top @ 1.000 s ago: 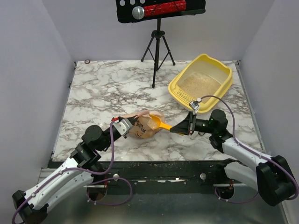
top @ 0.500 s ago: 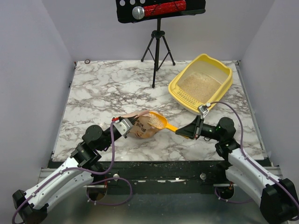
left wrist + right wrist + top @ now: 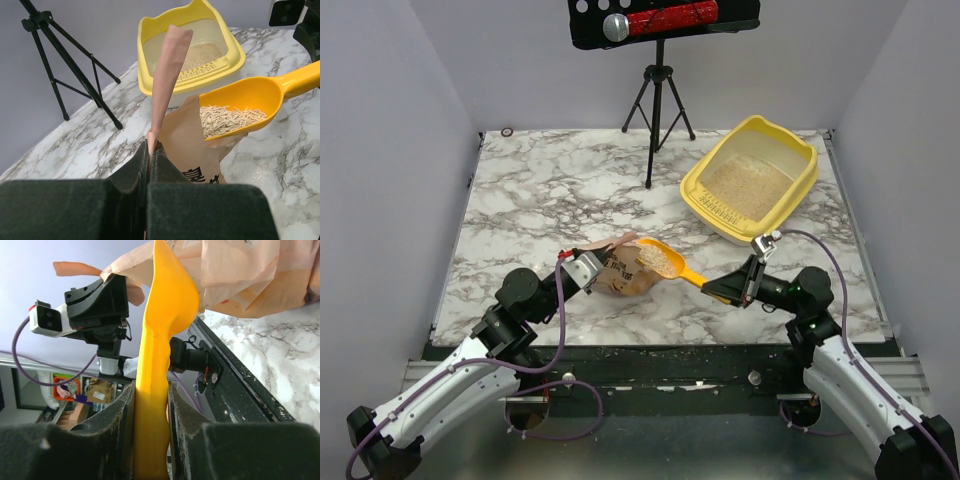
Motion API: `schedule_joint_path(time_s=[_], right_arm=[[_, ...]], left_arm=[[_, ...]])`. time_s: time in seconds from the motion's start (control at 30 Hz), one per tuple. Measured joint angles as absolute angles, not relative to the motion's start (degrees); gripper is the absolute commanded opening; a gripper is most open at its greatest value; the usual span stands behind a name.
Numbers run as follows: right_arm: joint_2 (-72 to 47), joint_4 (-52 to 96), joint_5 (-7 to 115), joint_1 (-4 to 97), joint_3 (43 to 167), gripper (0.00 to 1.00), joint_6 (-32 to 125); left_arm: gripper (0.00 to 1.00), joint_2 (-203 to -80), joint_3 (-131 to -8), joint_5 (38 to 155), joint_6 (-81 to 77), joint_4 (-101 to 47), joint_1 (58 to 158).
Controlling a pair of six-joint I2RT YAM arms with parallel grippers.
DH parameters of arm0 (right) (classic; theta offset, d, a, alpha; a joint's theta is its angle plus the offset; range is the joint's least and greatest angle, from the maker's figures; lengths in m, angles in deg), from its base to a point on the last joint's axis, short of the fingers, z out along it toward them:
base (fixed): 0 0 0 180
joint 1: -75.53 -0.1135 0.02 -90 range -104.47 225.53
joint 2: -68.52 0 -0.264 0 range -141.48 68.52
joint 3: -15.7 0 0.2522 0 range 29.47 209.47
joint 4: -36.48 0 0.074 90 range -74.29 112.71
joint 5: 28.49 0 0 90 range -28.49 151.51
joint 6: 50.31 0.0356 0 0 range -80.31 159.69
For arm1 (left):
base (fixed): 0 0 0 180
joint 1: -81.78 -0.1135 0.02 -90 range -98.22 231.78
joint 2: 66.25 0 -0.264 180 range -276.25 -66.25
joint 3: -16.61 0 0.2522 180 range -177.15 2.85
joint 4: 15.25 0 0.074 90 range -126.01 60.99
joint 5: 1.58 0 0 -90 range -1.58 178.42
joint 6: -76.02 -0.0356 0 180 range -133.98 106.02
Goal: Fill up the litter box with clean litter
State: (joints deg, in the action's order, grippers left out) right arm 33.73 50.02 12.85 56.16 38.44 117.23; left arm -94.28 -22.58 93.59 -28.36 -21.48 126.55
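The litter box (image 3: 720, 212) stands at the far right of the table (image 3: 540, 200) with clean litter (image 3: 738, 186) in it, and the tripod (image 3: 656, 120) stands to its left at the far centre. The paper bag (image 3: 620, 275) lies at the near centre, its flap between the fingers of the left gripper (image 3: 588, 268) on its left side. The scoop (image 3: 665, 262) sits at the bag's right side, its handle running right into the right gripper (image 3: 732, 292).

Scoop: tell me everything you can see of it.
The scoop is glossy yellow-orange plastic: a rounded bowl and a long flat handle. It lies roughly level, bowl up, loaded with pale litter. The right gripper is shut on the handle's end. The bowl hangs at the mouth of the tan paper bag, seemingly brushing its edge.
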Motion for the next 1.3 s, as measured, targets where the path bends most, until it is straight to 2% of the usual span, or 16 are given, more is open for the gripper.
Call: schedule_joint_path(time_s=[0.3, 0.6, 1.0, 1.3], right_arm=[[42.1, 46.4, 16.1, 56.2, 38.1, 0.0, 121.4], [46.7, 39.8, 27.8, 56.2, 43.2, 0.0, 121.6], [40.9, 41.7, 48.6, 56.2, 44.7, 0.0, 120.4], [29.8, 42.0, 66.9, 56.9, 48.7, 0.0, 112.6]], left_arm=[[0.0, -94.2, -22.6, 88.6, -28.3, -20.9, 126.9], [0.0, -93.4, -22.6, 85.9, -27.3, -21.1, 126.9], [0.0, -91.4, -22.6, 85.4, -26.4, -22.7, 126.9], [0.0, -90.9, -22.6, 85.4, -26.2, -23.3, 127.3]])
